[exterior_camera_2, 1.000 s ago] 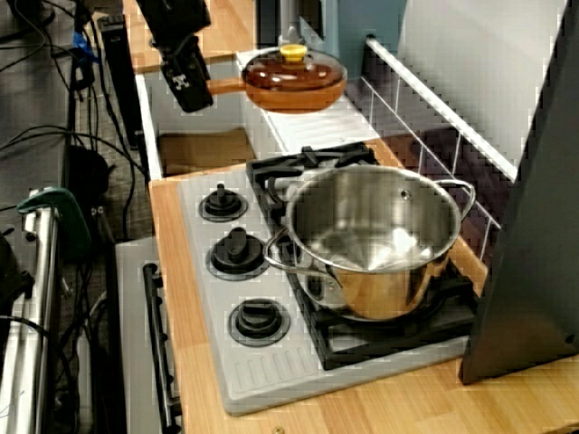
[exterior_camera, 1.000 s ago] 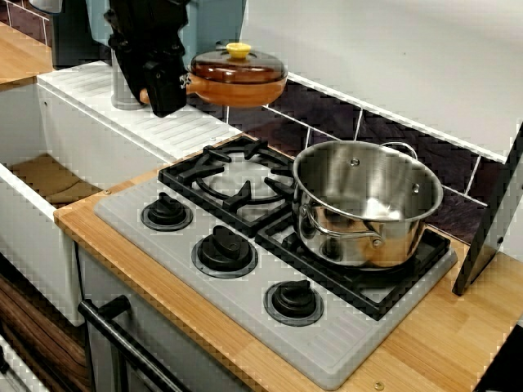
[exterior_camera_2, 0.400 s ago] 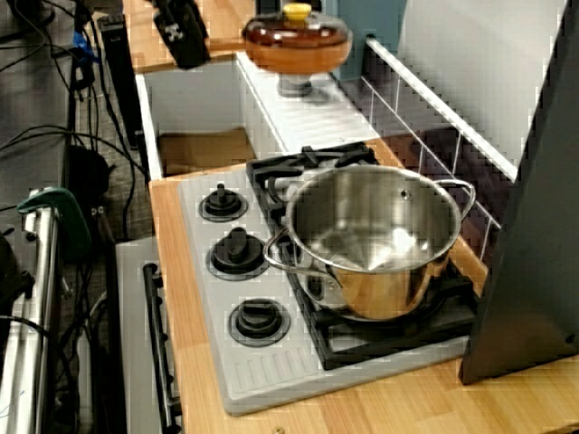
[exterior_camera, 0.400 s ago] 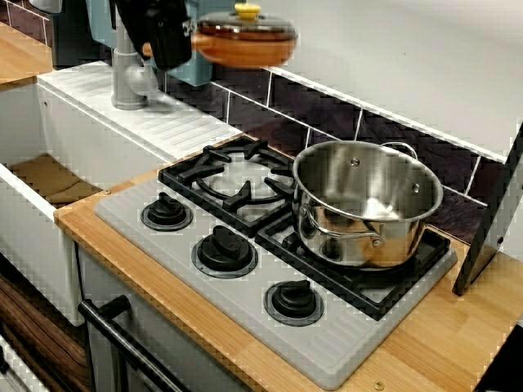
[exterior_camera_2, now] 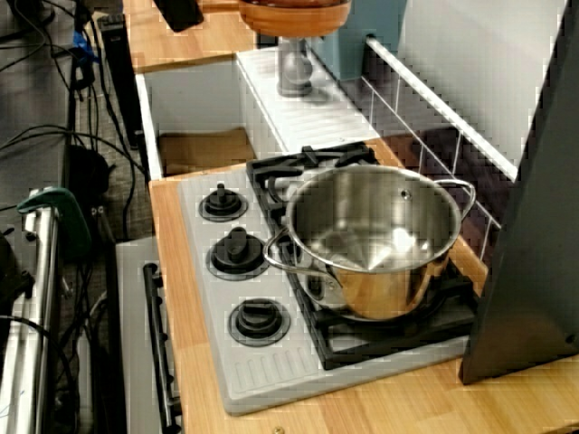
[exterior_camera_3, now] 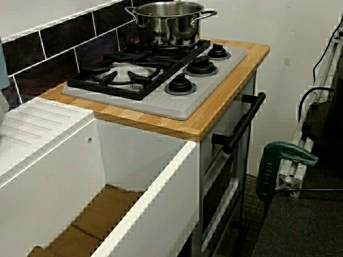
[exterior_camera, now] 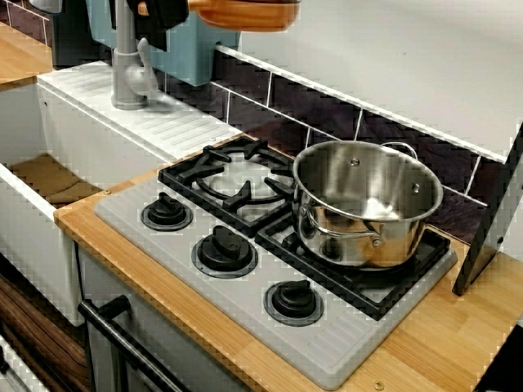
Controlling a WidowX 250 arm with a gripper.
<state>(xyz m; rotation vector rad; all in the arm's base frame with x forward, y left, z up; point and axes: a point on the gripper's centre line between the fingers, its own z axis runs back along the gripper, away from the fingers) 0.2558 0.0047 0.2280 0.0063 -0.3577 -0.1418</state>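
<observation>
My black gripper (exterior_camera: 163, 11) is at the top edge of the front view, shut on the handle of an orange-brown pan (exterior_camera: 245, 15). The pan hangs high above the white drainboard (exterior_camera: 176, 122), and only its underside shows. In the side view the gripper (exterior_camera_2: 180, 11) and the pan (exterior_camera_2: 294, 14) are also cut off by the top edge, above the grey faucet (exterior_camera_2: 291, 69). A steel pot (exterior_camera: 365, 204) stands empty on the right rear burner, far from the gripper. The view from the sink end shows the pot (exterior_camera_3: 168, 22) but not the gripper.
The grey faucet (exterior_camera: 127, 64) stands just below the gripper. A black grate (exterior_camera: 233, 175) covers the left burner, with three knobs (exterior_camera: 224, 249) in front. The white sink basin (exterior_camera_3: 107, 214) lies to the left. A dark panel (exterior_camera_2: 534, 226) leans at the right.
The gripper has risen with the lidded pan from just above the drainboard to the top of both views. The faucet behind it has come into sight. The pot has not moved.
</observation>
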